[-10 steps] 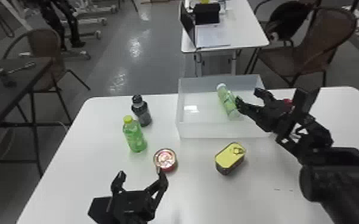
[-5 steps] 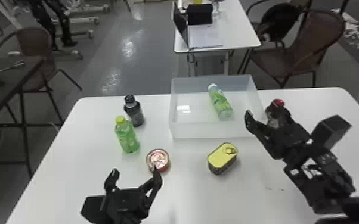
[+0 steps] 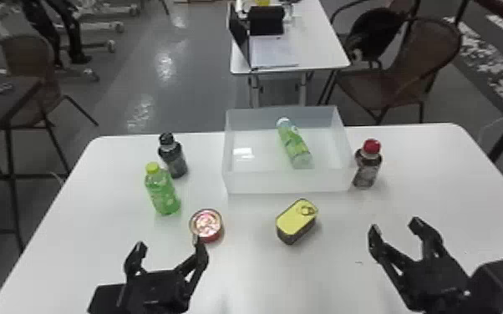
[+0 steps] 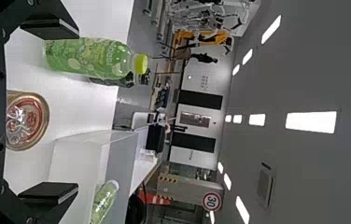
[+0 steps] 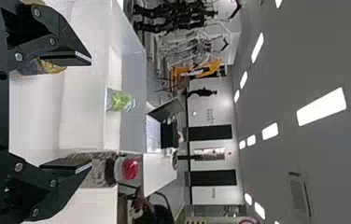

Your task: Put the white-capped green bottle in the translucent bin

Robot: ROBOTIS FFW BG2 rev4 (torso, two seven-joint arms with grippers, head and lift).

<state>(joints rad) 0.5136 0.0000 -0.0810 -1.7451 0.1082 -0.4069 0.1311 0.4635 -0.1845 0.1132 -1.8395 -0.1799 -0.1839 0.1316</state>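
A: Head view: report the task item.
B: The white-capped green bottle point(image 3: 294, 144) lies on its side in the translucent bin point(image 3: 288, 182), upper centre of the frame. Placement appears complete. Left tool point(image 3: 169, 246), lower left: open, empty. Right tool point(image 3: 395, 227), lower right: open, empty.
A: Procedure?
B: Do not re-grasp. Keep the right tool low and clear of the red-capped bottle point(image 3: 366, 169) and bin wall when parking.
A: Left wrist view?
B: Fingers spread. The frame edge cuts off the green bottle's base.
A: Right wrist view?
B: Fingers spread. The bin wall blurs the green bottle's lower part; one finger partly covers the red-capped bottle.
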